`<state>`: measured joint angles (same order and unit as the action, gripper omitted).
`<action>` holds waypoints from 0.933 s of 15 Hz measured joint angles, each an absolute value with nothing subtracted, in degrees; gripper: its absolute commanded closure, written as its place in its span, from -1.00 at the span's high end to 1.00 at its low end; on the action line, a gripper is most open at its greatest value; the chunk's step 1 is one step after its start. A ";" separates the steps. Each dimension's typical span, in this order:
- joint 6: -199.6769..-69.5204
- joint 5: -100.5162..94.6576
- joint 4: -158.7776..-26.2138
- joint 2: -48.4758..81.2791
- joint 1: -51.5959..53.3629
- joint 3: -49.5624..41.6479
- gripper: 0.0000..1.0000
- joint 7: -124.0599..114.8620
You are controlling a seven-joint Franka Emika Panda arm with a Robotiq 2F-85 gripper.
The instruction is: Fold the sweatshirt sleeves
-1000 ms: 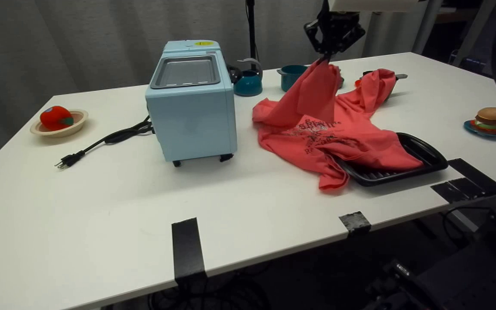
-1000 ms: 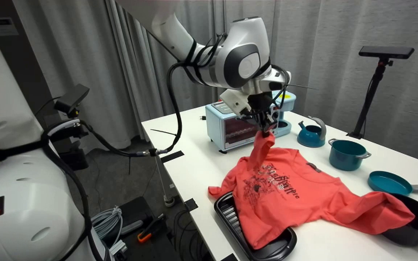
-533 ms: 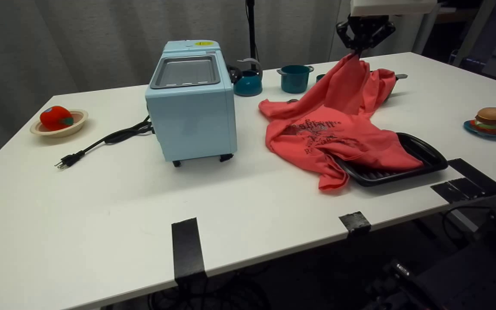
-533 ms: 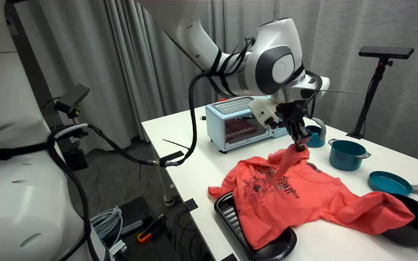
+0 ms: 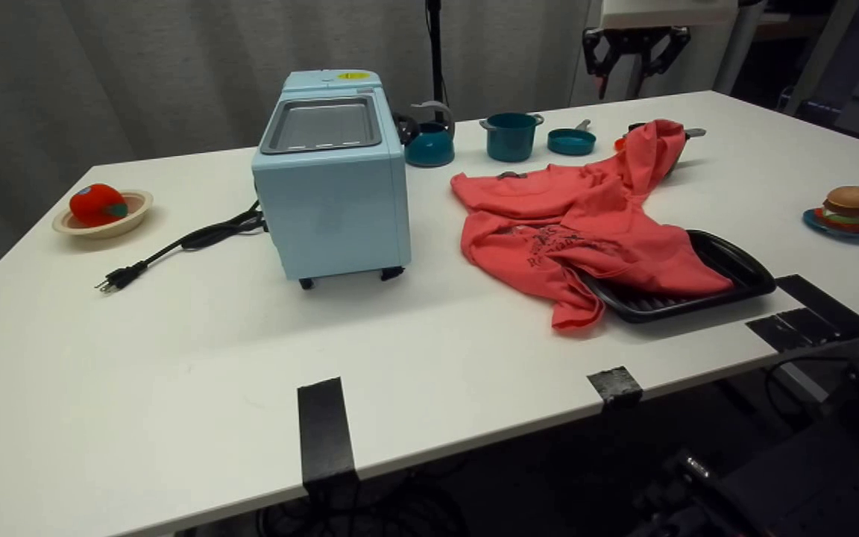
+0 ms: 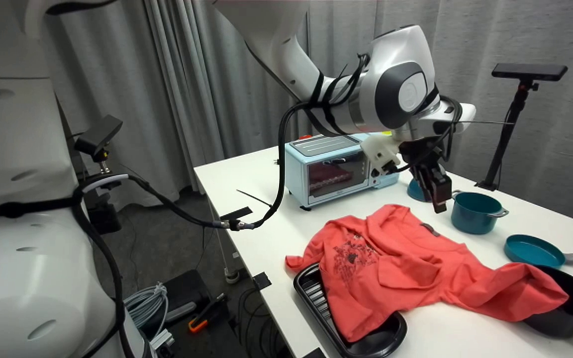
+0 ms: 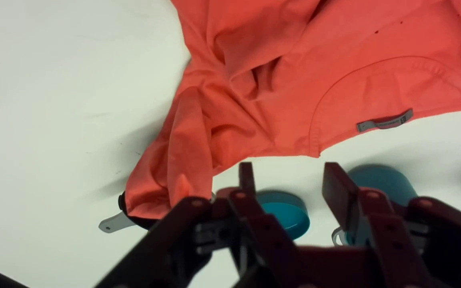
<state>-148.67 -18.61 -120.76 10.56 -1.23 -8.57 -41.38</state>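
Observation:
The coral-red sweatshirt (image 5: 523, 195) lies spread and creased on the table, its lettering partly covered. It also shows in an exterior view (image 6: 416, 238) and the wrist view (image 7: 286, 100). A sleeve (image 6: 510, 291) stretches out over a black pot; it shows in the wrist view too (image 7: 190, 144). The other sleeve (image 6: 406, 273) lies folded across the chest. My gripper (image 5: 618, 88) is open and empty, above the table beyond the neckline. In the wrist view its fingers (image 7: 288, 170) are apart with no fabric between them; it also shows in an exterior view (image 6: 439, 199).
A black tray (image 6: 311, 293) lies under the hem near the table edge. A light-blue box appliance (image 5: 332, 201) stands beside the sweatshirt. A teal pot (image 6: 476, 214), a teal pan (image 6: 535, 251), a kettle (image 5: 429, 145) and the black pot (image 6: 572, 303) stand along the far side.
My gripper carried the lifted sleeve across the chest, then opened and let it go. The sleeve has dropped onto the sweatshirt. The gripper has moved past the neckline toward the teal pot.

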 measured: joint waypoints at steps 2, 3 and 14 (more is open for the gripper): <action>-148.66 -18.54 -119.84 10.88 -1.23 -8.64 0.91 -41.38; -148.66 -18.50 -119.47 11.00 -1.23 -8.75 1.00 -41.38; -148.66 -17.32 -118.25 12.15 -1.16 -9.98 1.00 -41.32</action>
